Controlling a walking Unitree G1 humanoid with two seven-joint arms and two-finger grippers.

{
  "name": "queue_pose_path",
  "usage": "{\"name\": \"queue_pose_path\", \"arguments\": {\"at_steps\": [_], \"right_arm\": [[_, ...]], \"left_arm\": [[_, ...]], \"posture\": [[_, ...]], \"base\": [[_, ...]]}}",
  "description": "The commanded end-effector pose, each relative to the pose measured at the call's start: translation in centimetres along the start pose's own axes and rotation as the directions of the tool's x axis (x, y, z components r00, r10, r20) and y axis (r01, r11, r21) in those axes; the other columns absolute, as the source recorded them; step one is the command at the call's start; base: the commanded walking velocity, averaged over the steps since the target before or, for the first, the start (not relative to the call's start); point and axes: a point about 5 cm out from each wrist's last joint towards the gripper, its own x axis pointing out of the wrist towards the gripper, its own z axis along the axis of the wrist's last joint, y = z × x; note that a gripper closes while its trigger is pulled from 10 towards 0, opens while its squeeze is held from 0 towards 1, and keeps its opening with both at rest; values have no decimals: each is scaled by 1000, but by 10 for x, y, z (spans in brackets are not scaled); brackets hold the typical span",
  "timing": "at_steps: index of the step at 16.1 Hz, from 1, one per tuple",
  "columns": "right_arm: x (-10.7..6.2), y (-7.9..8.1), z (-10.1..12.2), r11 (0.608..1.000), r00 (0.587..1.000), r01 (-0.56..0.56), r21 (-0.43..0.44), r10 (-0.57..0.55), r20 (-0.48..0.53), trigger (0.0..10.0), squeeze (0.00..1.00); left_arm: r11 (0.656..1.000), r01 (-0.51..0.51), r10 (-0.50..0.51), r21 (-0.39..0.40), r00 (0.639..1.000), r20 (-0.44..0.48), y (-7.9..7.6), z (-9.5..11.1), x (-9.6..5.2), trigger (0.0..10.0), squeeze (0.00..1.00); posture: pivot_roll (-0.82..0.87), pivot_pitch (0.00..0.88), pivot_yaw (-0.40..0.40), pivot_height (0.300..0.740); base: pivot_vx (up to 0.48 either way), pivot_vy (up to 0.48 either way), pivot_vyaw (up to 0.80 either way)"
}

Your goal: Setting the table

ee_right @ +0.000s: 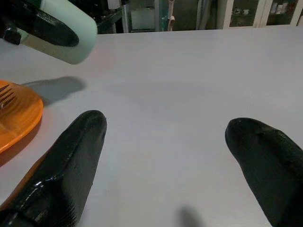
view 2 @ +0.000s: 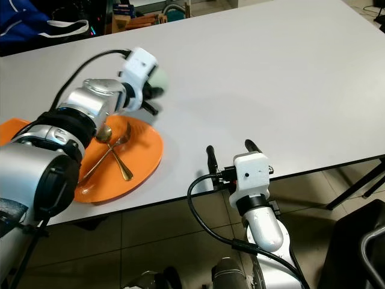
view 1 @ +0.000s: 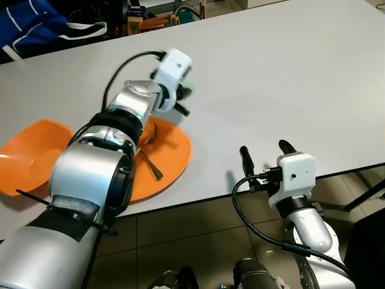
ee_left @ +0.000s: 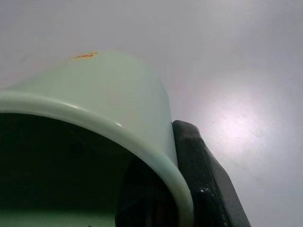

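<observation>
Orange dishes are seen at the robot's left on the grey worktop [view 1: 289,72]: a bowl [view 1: 27,156] at the near edge and, just beside it, a plate [view 2: 129,159] on which a spoon [view 2: 111,143] and a fork [view 2: 108,153] are laid crossed. Above the worktop just beyond the plate, a pale green cup [view 2: 157,82] is pinched at its rim by the left gripper [view 2: 150,96], one black finger [ee_left: 208,179] being pressed against its outer wall. Further right, at the near edge of the worktop, the right gripper [view 1: 264,153] is held with its fingers [ee_right: 71,165] spread and nothing between them.
</observation>
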Motion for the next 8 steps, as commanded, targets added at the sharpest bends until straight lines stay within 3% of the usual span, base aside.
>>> {"name": "queue_pose_path", "arguments": {"at_steps": [1, 2, 4, 5, 8], "right_arm": [[1, 5, 3, 1000, 1000, -10, 8, 10, 12, 10000, 0], [1, 5, 3, 1000, 1000, -10, 8, 10, 13, 10000, 0], [1, 6, 3, 1000, 1000, -13, 12, 12, 12, 10000, 0], [2, 7, 3, 1000, 1000, -13, 14, 13, 13, 10000, 0], [1, 10, 2, 1000, 1000, -11, 20, 10, 15, 10000, 0]], "left_arm": [[993, 66, -65, 97, 998, -15, -3, 10, -1, 0, 0], [989, 90, -88, 119, 996, -24, -5, 10, -1, 0, 0], [945, 247, -237, 215, 969, -70, -20, 14, 2, 0, 0], [902, 346, -333, 257, 938, -92, -29, 19, 3, 0, 0], [802, 489, -450, 344, 872, -193, -41, 18, 2, 0, 0]], "posture": [[-420, 165, 197, 740], [-420, 164, 198, 740], [-421, 161, 208, 740], [-422, 161, 217, 740], [-423, 160, 234, 740]], "base": [[0, 0, 0], [0, 0, 0], [0, 0, 0], [0, 0, 0], [0, 0, 0]]}}
